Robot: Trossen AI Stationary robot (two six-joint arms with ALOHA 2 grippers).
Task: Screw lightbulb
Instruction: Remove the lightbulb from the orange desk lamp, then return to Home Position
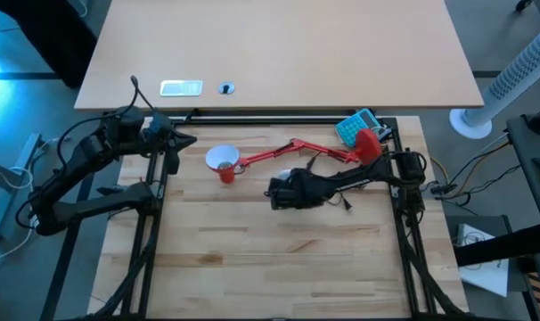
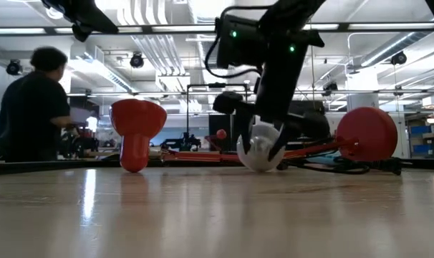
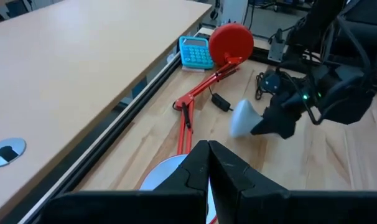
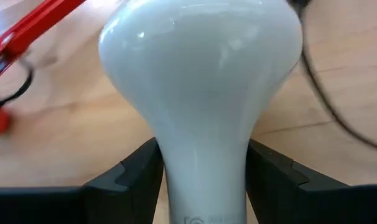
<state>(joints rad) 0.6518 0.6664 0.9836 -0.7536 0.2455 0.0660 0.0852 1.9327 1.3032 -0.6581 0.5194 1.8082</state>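
**Right gripper grasping the bulb low over the table**

My right gripper (image 4: 204, 180) is clamped on the lightbulb (image 4: 201, 81): in its wrist view the two dark fingers (image 4: 129, 171) press against either side of the bulb's narrow neck, with the rounded dome pointing away from the wrist. From the table-height camera I see the bulb (image 2: 260, 152) hanging in the gripper (image 2: 263, 147) with its dome down at, or just above, the wooden table (image 2: 217, 215); I cannot tell whether it touches. From above, that gripper (image 1: 282, 192) sits near the middle of the table (image 1: 279, 259), just in front of the red lamp's folded arm (image 1: 292, 150).

The lamp's cone shade (image 1: 222, 161) lies to the gripper's left, white inside facing up in the overhead view, apart from the bulb. The lamp's round red base (image 1: 369, 144) sits at the far right edge, beside a blue calculator (image 1: 355, 125).

My left gripper (image 3: 208, 171) is pinched closed, parked at the table's far left corner (image 1: 174, 138), near the shade.

A person (image 2: 31, 107) stands in the room behind the table.
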